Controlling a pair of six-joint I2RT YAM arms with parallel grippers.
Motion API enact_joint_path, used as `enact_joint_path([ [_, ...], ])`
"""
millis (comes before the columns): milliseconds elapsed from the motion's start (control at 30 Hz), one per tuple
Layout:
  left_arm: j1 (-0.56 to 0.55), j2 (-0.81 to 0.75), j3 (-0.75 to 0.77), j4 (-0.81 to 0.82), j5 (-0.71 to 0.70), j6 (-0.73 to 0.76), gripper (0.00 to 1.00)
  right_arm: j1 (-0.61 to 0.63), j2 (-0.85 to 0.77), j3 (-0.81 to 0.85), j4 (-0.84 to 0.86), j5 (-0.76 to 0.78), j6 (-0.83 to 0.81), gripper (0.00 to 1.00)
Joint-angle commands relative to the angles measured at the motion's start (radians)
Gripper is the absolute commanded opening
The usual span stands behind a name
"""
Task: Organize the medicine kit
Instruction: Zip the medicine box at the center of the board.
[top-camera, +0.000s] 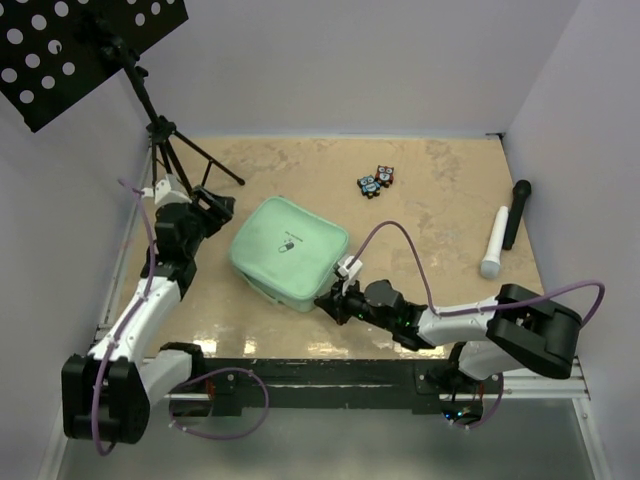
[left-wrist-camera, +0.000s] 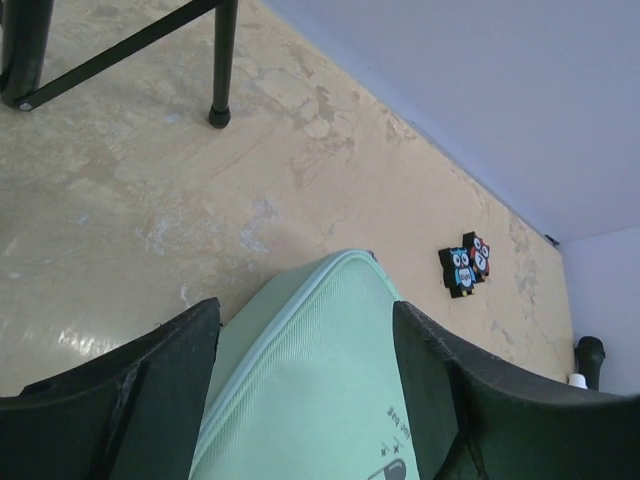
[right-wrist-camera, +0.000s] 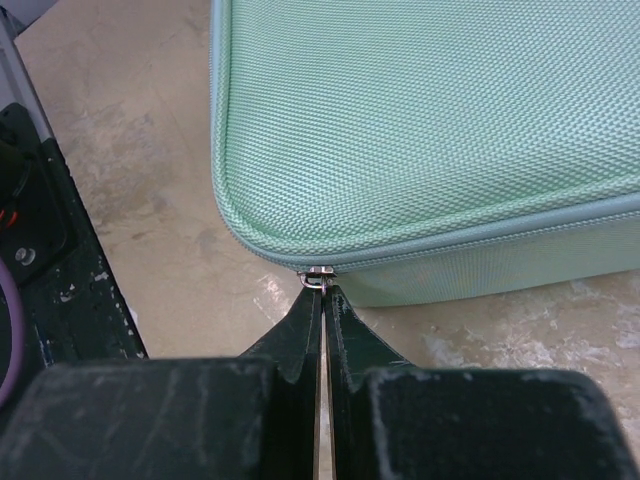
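Medicine kit (top-camera: 290, 250) lies closed near the middle of the bench (top-camera: 440, 200). Your right jaws are pressed together on its zip pull (right-wrist-camera: 318, 279) at the near corner. Your left jaws stand wide, in the air off to the left of the kit.

Both arms are built of glossy white shells between bulky black joint housings. The left arm (top-camera: 135, 315) and the right arm (top-camera: 452, 322) each carry a loose purple cable (top-camera: 391, 224) along their length. The left hand (left-wrist-camera: 305, 400) has two broad, matte black fingers (left-wrist-camera: 150, 400) with rounded edges, and the right hand (right-wrist-camera: 322, 292) has the same dark fingers, tapering to thin tips and flecked with pale scuffs.
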Motion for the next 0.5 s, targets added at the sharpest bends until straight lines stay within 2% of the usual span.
enact_joint_path([
  [0, 0.004, -0.143, -0.085, -0.135, -0.006, -0.033, 0.75, -0.039, -0.030, -0.014, 0.103, 0.044, 0.056, 0.00],
  [167, -0.012, -0.294, -0.191, -0.233, 0.124, -0.060, 0.74, -0.093, -0.028, -0.012, 0.100, 0.041, 0.065, 0.00],
  [333, -0.151, -0.408, -0.222, -0.408, 0.014, -0.073, 0.73, -0.119, -0.007, 0.009, 0.091, 0.025, 0.054, 0.00],
  [467, -0.222, -0.440, -0.255, -0.483, 0.014, -0.167, 0.73, -0.120, 0.030, 0.029, 0.098, 0.013, 0.053, 0.00],
])
